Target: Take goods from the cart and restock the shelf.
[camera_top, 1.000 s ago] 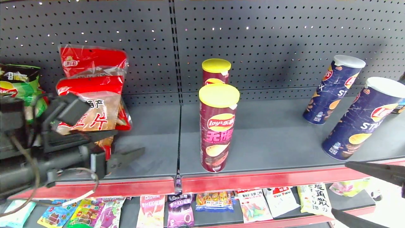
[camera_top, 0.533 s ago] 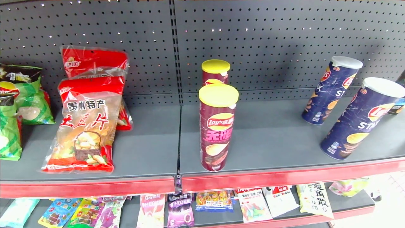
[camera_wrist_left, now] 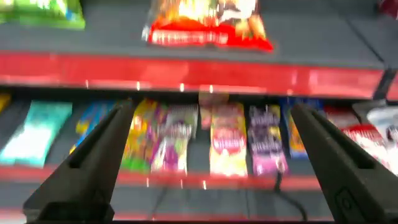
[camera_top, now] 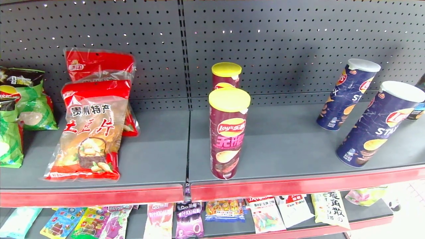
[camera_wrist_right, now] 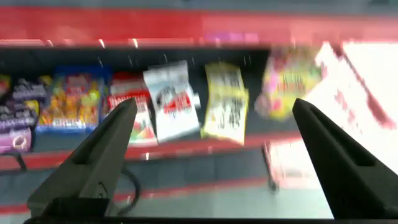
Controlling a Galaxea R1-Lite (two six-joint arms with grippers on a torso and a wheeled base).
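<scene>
Left pincer (camera_wrist_left: 211, 107) now off shelf (camera_top: 156, 156)

A maroon cardboard crisp tube with a yellow lid (camera_top: 228, 132) stood upright near the front edge of the grey shelf (camera_top: 285, 142), a second maroon tube (camera_top: 226, 75) directly behind it. Two dark blue tubes with white lids (camera_top: 378, 122) stood to the right, green crisp bags (camera_top: 31, 113) far left. Small colourful sachets (camera_top: 189, 219) lined the tier below.

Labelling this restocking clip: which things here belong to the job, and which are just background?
Job: top shelf, red bags, green bags, maroon cans, blue cans, open left gripper, open right gripper.
Background: pegboard, lower-shelf packets.
</scene>
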